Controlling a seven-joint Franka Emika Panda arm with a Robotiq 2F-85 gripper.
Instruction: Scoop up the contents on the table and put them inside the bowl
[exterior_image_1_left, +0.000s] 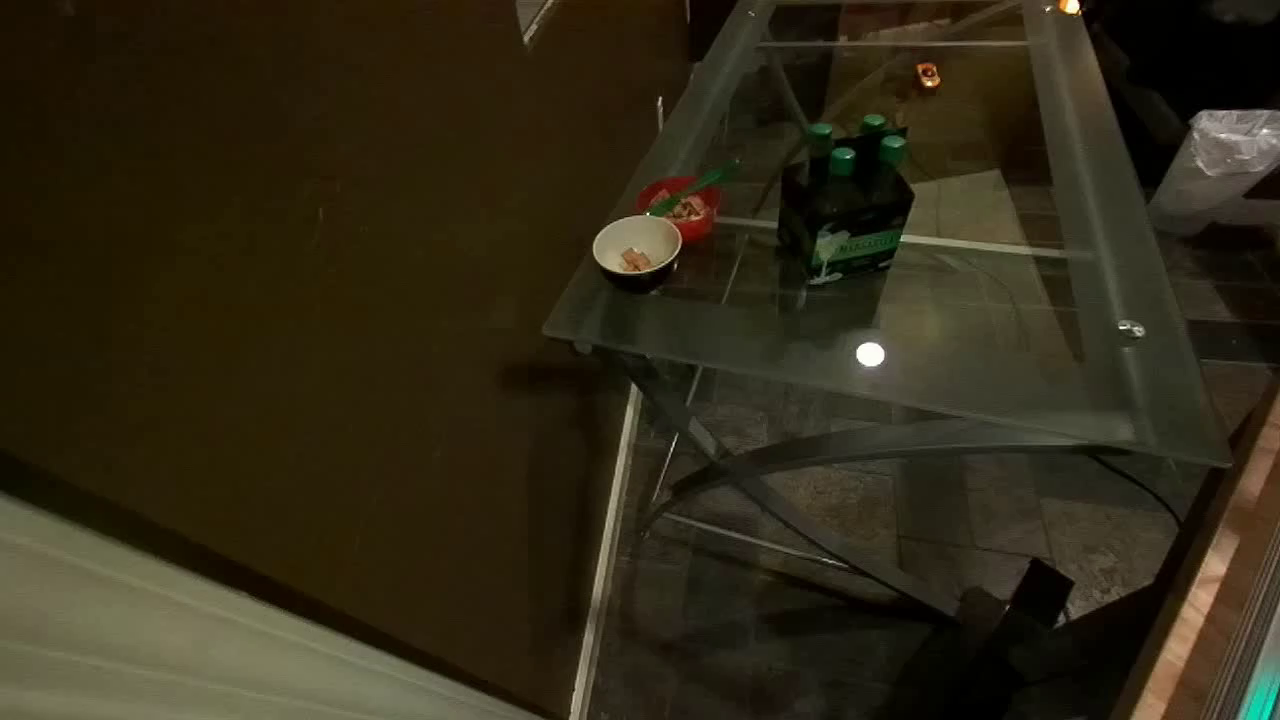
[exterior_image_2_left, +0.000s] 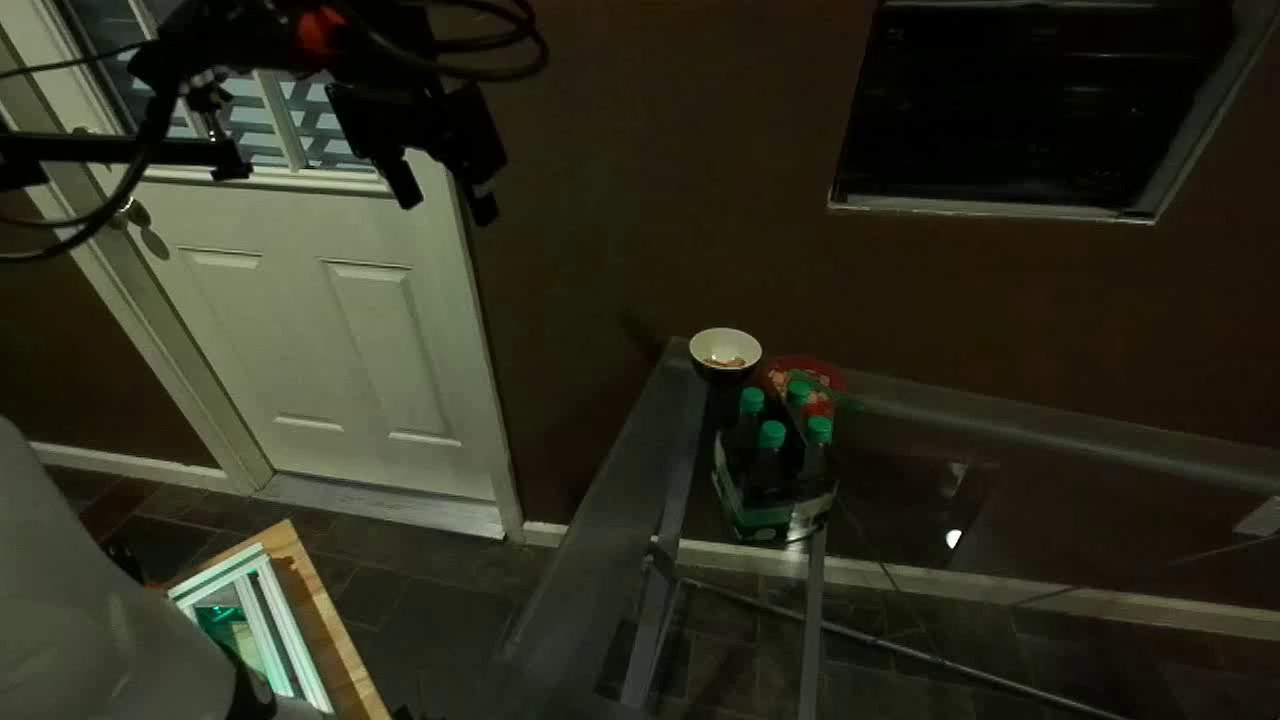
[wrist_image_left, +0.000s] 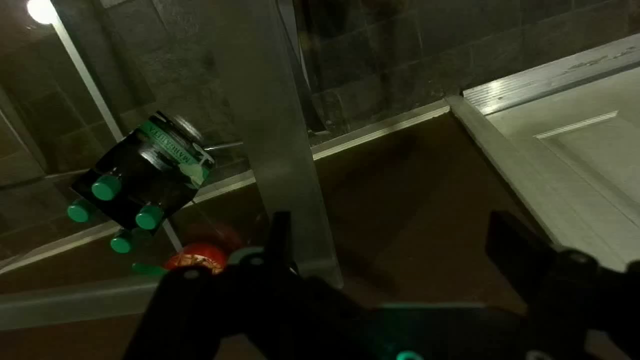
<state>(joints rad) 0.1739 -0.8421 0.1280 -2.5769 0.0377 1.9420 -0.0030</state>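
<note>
The tool (wrist_image_left: 391, 220) is hanging wide and empty, well apart from the white bowl (exterior_image_1_left: 640, 230), which is sitting at a corner of the worktop (exterior_image_1_left: 760, 340), already holding a few pinkish pieces (exterior_image_1_left: 635, 261)! Just beside it, the red bowl (exterior_image_1_left: 702, 230) is carrying more, a green utensil (exterior_image_1_left: 712, 177) leaning there. So the scooping is looking only partly done, more transfers possibly remaining.
</note>
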